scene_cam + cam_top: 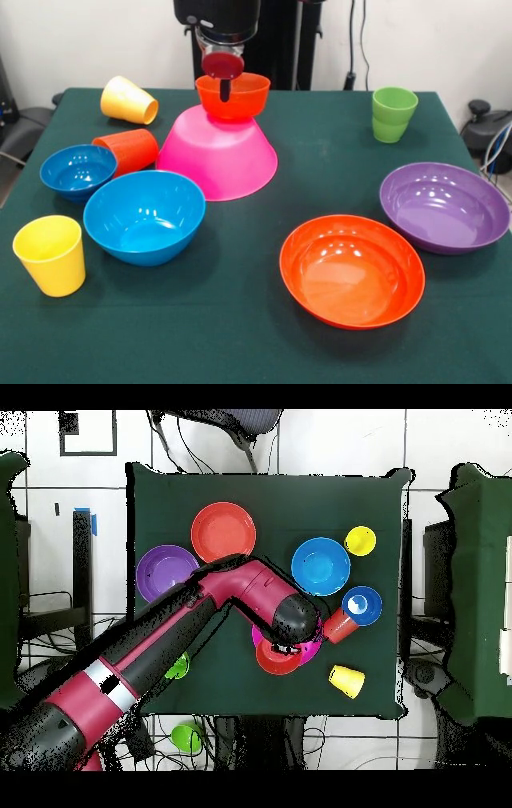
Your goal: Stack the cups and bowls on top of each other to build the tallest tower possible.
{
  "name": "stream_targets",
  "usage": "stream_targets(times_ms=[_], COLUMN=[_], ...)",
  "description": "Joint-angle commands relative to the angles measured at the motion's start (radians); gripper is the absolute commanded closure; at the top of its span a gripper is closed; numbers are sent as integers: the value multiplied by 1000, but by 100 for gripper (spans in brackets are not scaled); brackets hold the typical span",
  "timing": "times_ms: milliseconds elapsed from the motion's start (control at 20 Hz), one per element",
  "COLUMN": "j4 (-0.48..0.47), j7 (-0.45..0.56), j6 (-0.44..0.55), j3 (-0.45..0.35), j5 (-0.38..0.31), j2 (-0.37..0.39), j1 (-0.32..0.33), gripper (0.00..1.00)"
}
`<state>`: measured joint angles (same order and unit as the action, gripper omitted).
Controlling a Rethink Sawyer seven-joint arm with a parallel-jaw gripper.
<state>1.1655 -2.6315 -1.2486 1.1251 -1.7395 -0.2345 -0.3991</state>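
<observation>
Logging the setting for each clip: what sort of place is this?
Probably a robotics lab, not a home. A table with a green cloth stands on a pale tiled floor strewn with cables, a Sawyer arm reaches over it, and the plastic bowls look laid out as test props, like the purple bowl.

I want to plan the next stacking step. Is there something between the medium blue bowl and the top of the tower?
The gripper itself is in the way: it hangs over the small orange bowl, reaching into it, on the overturned pink bowl. The table between the medium blue bowl and the tower looks free.
</observation>
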Motion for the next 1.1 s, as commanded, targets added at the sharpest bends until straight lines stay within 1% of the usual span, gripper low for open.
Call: stream_targets(times_ms=[50,300,800,950,1100], j4=[-123,-133,-118,-114,-114], j7=[-5,3,79,90,89], j6=[157,162,169,184,180], j3=[-152,-152,-153,-143,-137], j5=[62,55,30,4,-12], j2=[-21,-20,-18,-51,-61], j1=[28,35,46,37,34], gripper=[100,100,100,100,100])
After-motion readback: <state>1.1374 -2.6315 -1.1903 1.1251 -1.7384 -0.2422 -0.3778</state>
